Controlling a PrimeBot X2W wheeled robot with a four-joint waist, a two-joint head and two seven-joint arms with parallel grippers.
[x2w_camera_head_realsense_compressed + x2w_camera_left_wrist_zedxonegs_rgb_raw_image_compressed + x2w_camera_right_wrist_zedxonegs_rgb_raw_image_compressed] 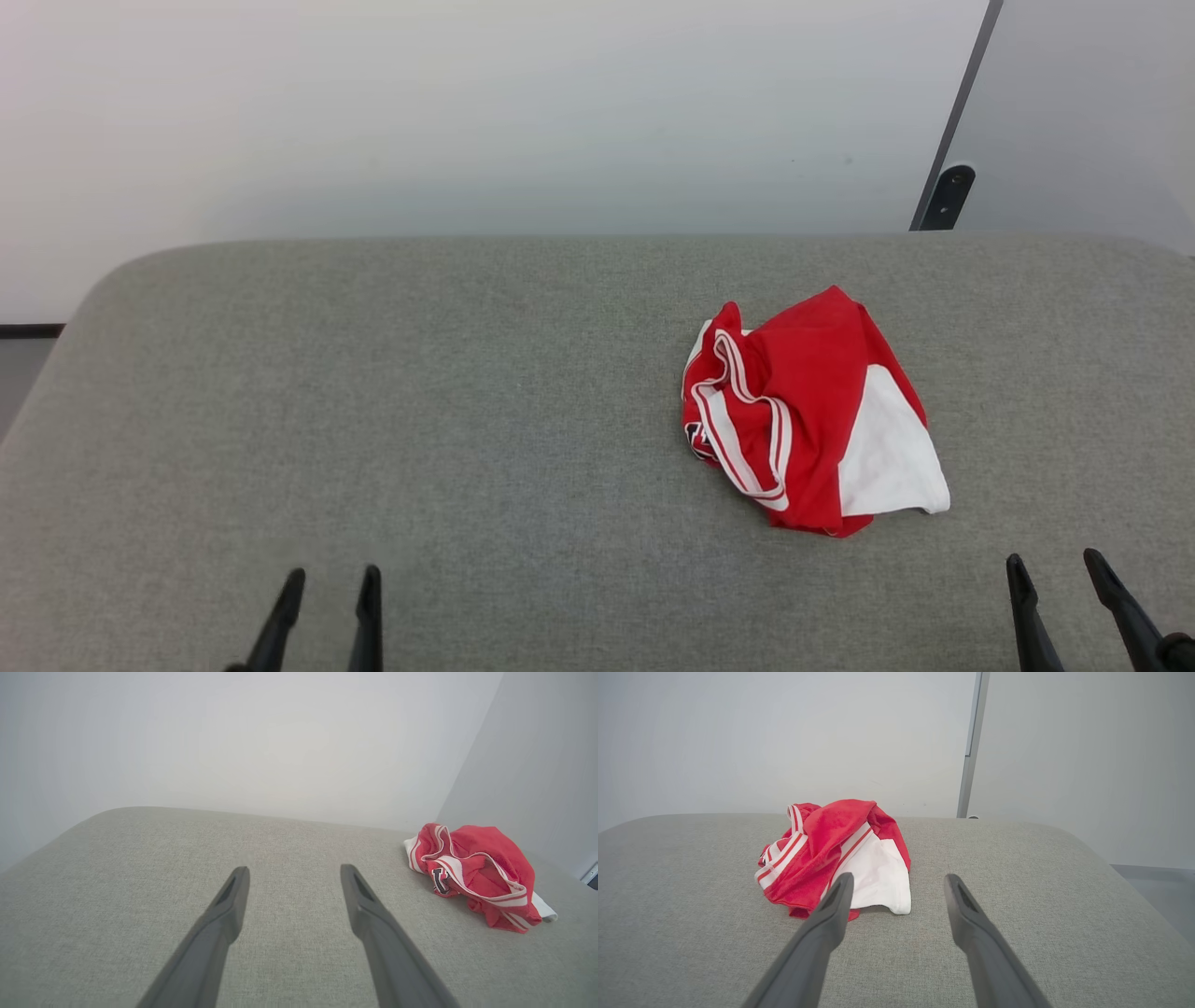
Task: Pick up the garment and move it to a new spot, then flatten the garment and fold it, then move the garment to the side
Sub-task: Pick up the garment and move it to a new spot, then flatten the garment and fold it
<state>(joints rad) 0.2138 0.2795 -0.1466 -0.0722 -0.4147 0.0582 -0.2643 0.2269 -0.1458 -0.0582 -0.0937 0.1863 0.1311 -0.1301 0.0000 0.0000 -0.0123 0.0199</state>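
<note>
Head view: crumpled shirt [808,411] is lying right of centre. Left gripper [334,571] and right gripper [1052,556] are hovering wide open, empty, at bottom edge. Pickup pending: right gripper probably needs to reach forward.

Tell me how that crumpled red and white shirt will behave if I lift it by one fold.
The crumpled red and white jersey shirt lies in soft folds, so it will probably hang limp and unfurl. It looks thin, likely light. Pushed across the woven grey cushion, it would probably bunch rather than slide.
</note>
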